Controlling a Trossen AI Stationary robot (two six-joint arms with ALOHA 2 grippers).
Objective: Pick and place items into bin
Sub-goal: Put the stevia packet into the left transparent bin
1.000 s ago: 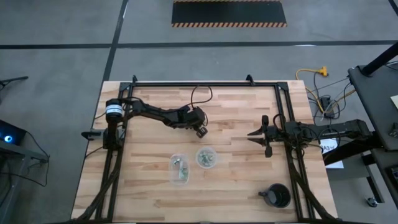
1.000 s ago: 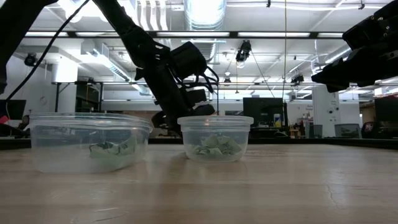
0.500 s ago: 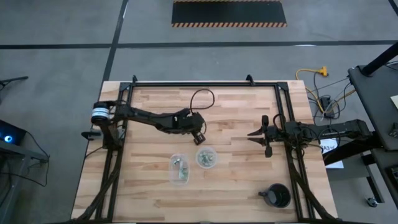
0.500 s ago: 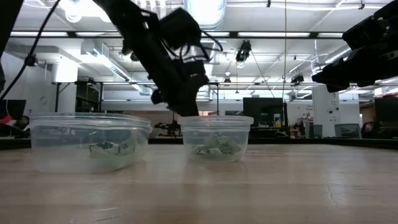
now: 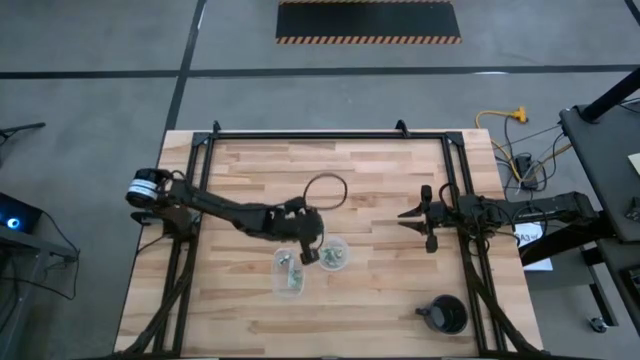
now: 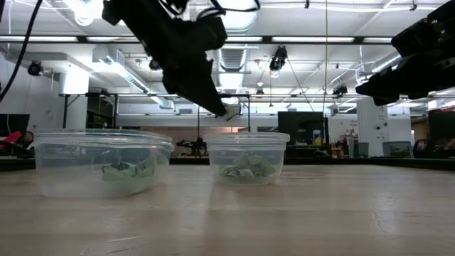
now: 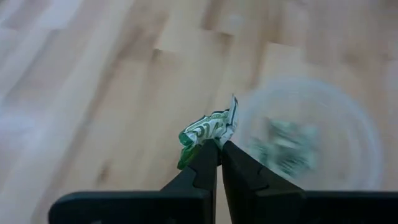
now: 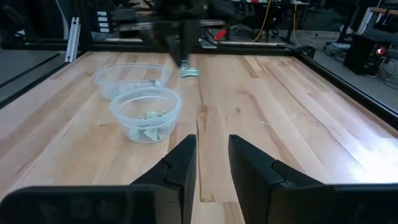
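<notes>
My left gripper point(image 5: 309, 254) hangs over the table's middle, shut on one small pale green and silvery item point(image 7: 204, 130). In the low view that item point(image 6: 232, 112) is in the air just above the rim of the smaller clear cup point(image 6: 246, 158). This cup point(image 5: 335, 254) has several such pieces on its bottom. The wider clear cup point(image 5: 289, 273), just left of and nearer than it, holds a few too. My right gripper point(image 8: 212, 163) waits open at the table's right side, above the wood, pointing left toward the cups. My left gripper pinches the crumpled item by its lower edge point(image 7: 212, 140) between the two fingertips point(image 7: 208, 154). It comes from above, slanting down. The item is lifted clear and sticks out past the fingertips, above the table beside the smaller cup point(image 7: 311, 144).
A black round mug point(image 5: 446, 315) stands near the table's near right corner. Black frame rails point(image 5: 330, 136) run along the far edge and down both sides. Bare wood point(image 5: 385, 290) lies between the cups and the mug.
My left gripper has travelled from beyond the cups toward the table's near edge. It has ended above the two cups, by the smaller cup's left rim. In the low view it stands higher against the cup than before. The cups have stayed put.
</notes>
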